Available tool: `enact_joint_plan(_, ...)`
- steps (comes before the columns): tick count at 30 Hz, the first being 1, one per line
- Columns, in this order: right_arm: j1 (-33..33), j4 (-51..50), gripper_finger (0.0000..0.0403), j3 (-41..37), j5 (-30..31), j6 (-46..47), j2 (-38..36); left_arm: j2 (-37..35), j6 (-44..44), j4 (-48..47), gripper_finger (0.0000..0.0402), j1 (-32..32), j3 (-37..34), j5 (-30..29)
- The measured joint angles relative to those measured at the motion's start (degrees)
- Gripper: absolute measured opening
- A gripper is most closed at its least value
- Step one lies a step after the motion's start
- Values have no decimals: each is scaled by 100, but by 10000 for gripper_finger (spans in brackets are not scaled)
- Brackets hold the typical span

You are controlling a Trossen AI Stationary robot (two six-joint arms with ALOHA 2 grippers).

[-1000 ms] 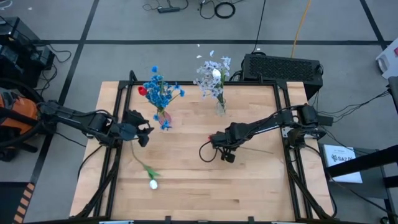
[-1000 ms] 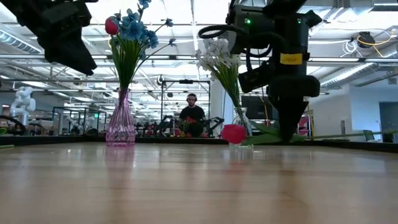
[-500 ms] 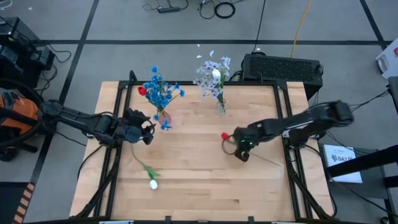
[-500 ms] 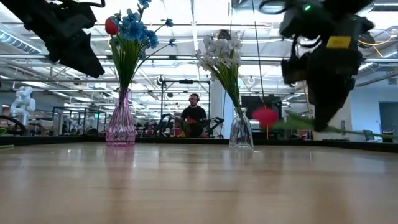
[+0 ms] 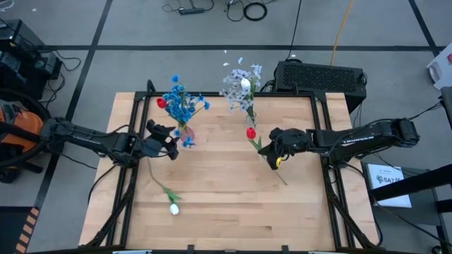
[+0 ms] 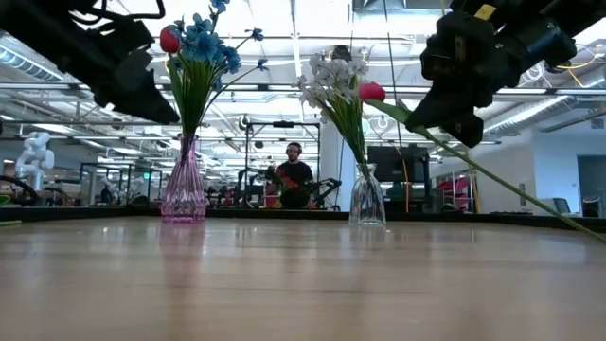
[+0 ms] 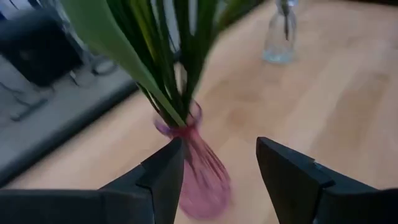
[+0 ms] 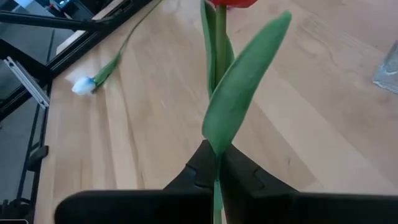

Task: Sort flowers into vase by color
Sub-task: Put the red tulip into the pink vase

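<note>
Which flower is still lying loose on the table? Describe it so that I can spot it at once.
On the wooden table, look at the near-left part, in front of the pink vase. The white tulip lies flat there with its green stem angled toward the left hand; every other flower stands in a vase or is held.

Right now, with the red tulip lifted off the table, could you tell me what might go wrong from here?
1. The right tool grips the red tulip high on its thin stem, but the bud could sway and snag the pale sprays beside it.
2. The open left tool hovers by the pink vase; a nudge might tip it.
3. The white tulip lies near the table's front and could be swept off.
</note>
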Motion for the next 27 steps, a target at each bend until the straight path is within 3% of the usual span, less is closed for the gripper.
enact_joint_plan(13, -12, 125, 0, 0, -8, 123, 2, -660, 580, 140, 207, 553, -254, -13)
enact_joint_plan(18, -12, 241, 0, 0, 29, 139, 2, -621, 586, 484, 207, 841, -254, 469)
enact_joint_plan(23, -10, 1035, 0, 0, 30, 21, 2, -561, 584, 623, 207, 1100, -254, 639)
enact_joint_plan(27, -5, 2233, 0, 0, 351, -580, 2, -552, 588, 632, 207, 1260, -254, 875)
